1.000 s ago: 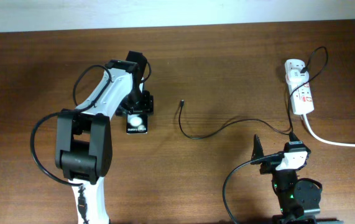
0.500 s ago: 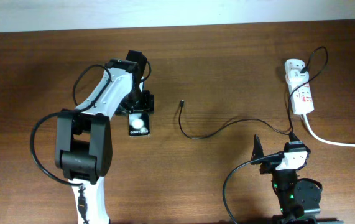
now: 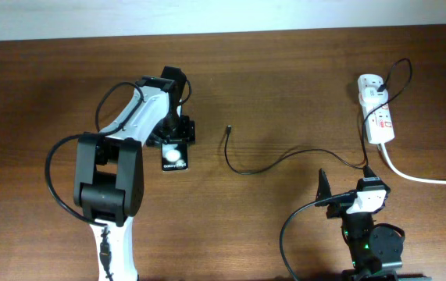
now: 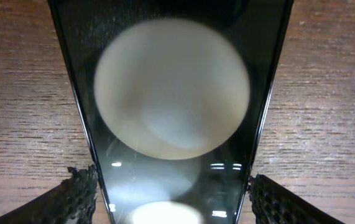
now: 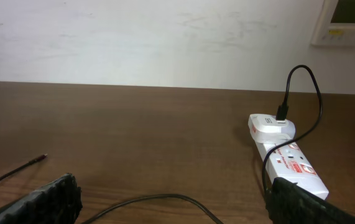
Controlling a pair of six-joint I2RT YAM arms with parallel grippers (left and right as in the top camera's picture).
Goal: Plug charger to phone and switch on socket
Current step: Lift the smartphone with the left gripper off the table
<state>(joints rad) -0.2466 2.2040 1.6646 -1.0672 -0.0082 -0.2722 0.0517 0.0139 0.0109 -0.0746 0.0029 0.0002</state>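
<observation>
Overhead: the left gripper [image 3: 174, 139] sits over the phone [image 3: 173, 158], left of centre. The phone's white lettering is too small to read. The charger [image 3: 228, 131] tip lies near centre, and the socket [image 3: 379, 117] is at upper right.

Left wrist: ribbed fingers [image 4: 81, 194] pinch the phone by its long edges.

Right wrist: the right gripper [image 5: 174, 202] is spread wide at the bottom of the frame. The socket's red label at right is illegible.

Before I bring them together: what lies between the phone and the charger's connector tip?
Only bare tabletop. The overhead view shows nothing between the phone and the connector tip.
</observation>
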